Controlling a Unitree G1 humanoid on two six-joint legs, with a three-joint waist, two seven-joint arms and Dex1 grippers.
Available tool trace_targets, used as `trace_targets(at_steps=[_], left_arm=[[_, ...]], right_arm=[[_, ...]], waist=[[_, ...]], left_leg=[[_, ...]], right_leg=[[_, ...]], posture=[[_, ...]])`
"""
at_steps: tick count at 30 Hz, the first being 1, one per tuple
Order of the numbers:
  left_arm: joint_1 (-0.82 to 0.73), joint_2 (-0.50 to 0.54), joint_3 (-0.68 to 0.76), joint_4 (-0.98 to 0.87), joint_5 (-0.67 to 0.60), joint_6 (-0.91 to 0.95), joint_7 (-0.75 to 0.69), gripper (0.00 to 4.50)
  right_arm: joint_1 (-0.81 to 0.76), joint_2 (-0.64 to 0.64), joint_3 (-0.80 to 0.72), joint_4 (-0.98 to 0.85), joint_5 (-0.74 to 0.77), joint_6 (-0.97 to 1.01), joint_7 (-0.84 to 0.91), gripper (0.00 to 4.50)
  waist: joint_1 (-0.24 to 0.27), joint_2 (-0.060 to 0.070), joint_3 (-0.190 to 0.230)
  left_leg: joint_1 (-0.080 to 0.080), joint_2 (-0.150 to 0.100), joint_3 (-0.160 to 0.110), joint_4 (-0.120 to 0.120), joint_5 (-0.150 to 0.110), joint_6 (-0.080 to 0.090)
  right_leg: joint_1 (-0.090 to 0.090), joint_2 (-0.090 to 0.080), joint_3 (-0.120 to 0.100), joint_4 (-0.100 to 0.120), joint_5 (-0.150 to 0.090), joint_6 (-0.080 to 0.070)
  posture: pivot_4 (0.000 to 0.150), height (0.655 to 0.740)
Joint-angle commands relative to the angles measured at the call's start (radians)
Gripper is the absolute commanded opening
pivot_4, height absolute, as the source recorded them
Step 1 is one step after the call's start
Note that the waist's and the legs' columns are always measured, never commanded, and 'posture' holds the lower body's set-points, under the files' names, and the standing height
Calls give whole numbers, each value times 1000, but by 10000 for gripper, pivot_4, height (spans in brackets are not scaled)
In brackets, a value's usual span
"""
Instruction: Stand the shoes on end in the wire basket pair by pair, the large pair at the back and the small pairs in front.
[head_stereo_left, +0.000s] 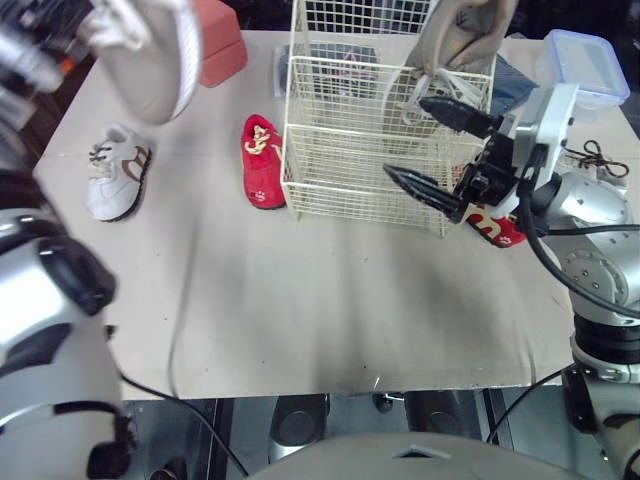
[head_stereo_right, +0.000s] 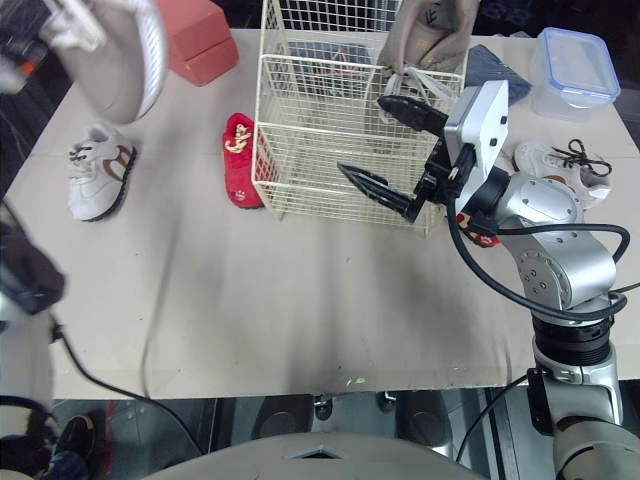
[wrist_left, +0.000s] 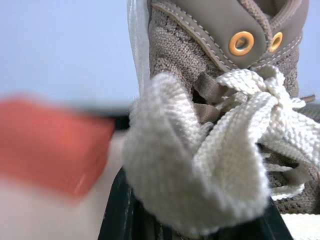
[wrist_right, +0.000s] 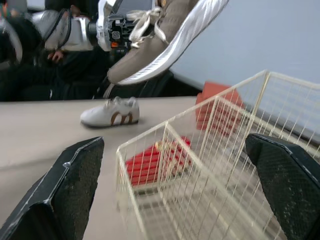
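the wire basket (head_stereo_left: 340, 190) sits at the far middle of the table (head_stereo_left: 330, 320). one big tan shoe (head_stereo_left: 455, 35) is in its back right part, standing up on end with its laces hanging down.

the left gripper (wrist_right: 116, 31) is pinched on a second big tan shoe (head_stereo_left: 150, 55) and holds it high in the air over the far left of the table. the white sole shows along the side nearer the basket.

the right gripper (head_stereo_left: 408, 138) is spread wide at the basket's front right corner. one finger is up by the hanging laces and the other is lower, by the front wire – i cannot tell if they touch it.

four small shoes lie on the table, outside the basket. a red shoe (head_stereo_left: 262, 160) is just beside the basket's left wall. a second red shoe (head_stereo_left: 500, 228) is by its right wall, partly hidden by the right arm. a white shoe with brown stripes (head_stereo_left: 115, 172) lies well apart on the left. a white shoe with dark laces (head_stereo_right: 555, 160) lies on the far right, near a clear box with a blue lid (head_stereo_right: 572, 60). a red block (head_stereo_left: 222, 50) sits at the far edge, left of the basket.
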Motion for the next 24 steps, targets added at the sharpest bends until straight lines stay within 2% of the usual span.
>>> trace_targets(at_steps=[1, 6, 10, 14, 24], left_arm=[[-20, -68, 31, -218, -71, -42, 117, 5288], [-12, -272, -30, -418, -62, -155, 273, 5288], [-25, -417, -69, -433, -7, -333, 396, 5288], [-50, -474, -118, -313, 80, -548, 432, 5288], [-88, -595, -187, -7, 171, -911, 441, 5288]], right_arm=[[-15, 9, -60, -17, 3, -40, -43, 45000], [-1, 7, -97, -27, -8, -54, -91, 45000], [26, -5, -108, -39, -17, -63, -109, 45000], [40, -2, -114, -52, -20, -63, -128, 45000], [65, -15, -130, -69, -24, -64, -155, 45000]], waist=[[-3, 0, 0], [-2, 0, 0], [-3, 0, 0], [-6, 0, 0], [1, 0, 0]], left_leg=[[0, 0, 0, 0, 0, 0], [2, 0, 1, 0, 0, 0], [2, -1, 2, 0, 0, 0], [4, -2, 4, -1, 0, 0], [2, -3, 2, 0, -1, 1]], right_leg=[[0, 0, 0, 1, 0, 0], [1, 0, 2, 2, 0, 0], [1, 0, 2, 2, 0, 0], [1, 1, 3, 2, 0, 0], [1, 1, -2, 1, 0, 0]], posture=[[1500, 6860], [1500, 6860], [1500, 6860], [1500, 6860], [1500, 6860]])
